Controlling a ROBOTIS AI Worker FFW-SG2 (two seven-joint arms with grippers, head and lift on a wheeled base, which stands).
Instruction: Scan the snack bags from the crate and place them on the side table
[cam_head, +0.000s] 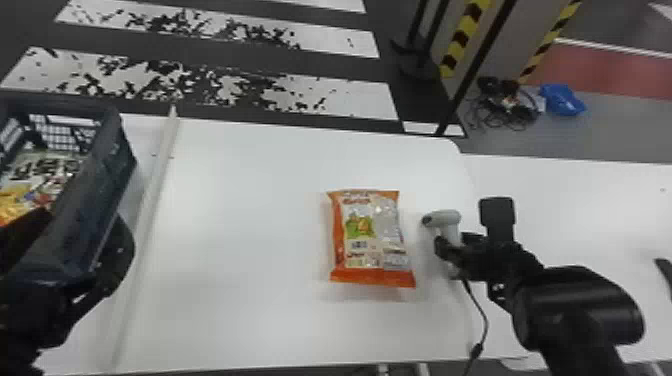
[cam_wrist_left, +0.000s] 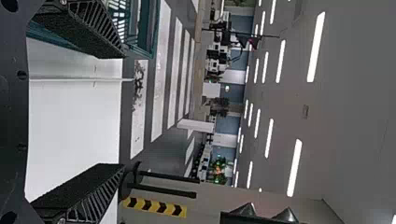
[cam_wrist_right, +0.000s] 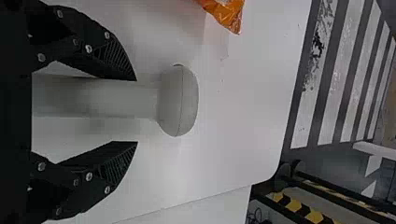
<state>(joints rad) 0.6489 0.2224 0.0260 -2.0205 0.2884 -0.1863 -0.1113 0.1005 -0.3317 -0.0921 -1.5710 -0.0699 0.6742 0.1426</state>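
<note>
An orange snack bag (cam_head: 371, 235) lies flat on the white table, its corner (cam_wrist_right: 226, 14) also visible in the right wrist view. To its right is the grey-white scanner (cam_head: 445, 218). My right gripper (cam_head: 456, 243) is at the scanner; in the right wrist view the scanner's handle (cam_wrist_right: 98, 98) lies between the fingers of the right gripper (cam_wrist_right: 136, 111), which stand apart, with a gap on the lower side. My left gripper (cam_head: 75, 245) is at the near end of the dark crate (cam_head: 107, 170), which holds snack bags (cam_head: 42, 180). The left gripper (cam_wrist_left: 124, 110) is open with nothing between its fingers.
A raised white strip (cam_head: 150, 200) runs along the table (cam_head: 240, 250) beside the crate. The scanner's cable (cam_head: 484, 320) hangs toward the near edge. Another white table (cam_head: 575, 200) adjoins at the right, with a dark object (cam_head: 666, 275) at its far right.
</note>
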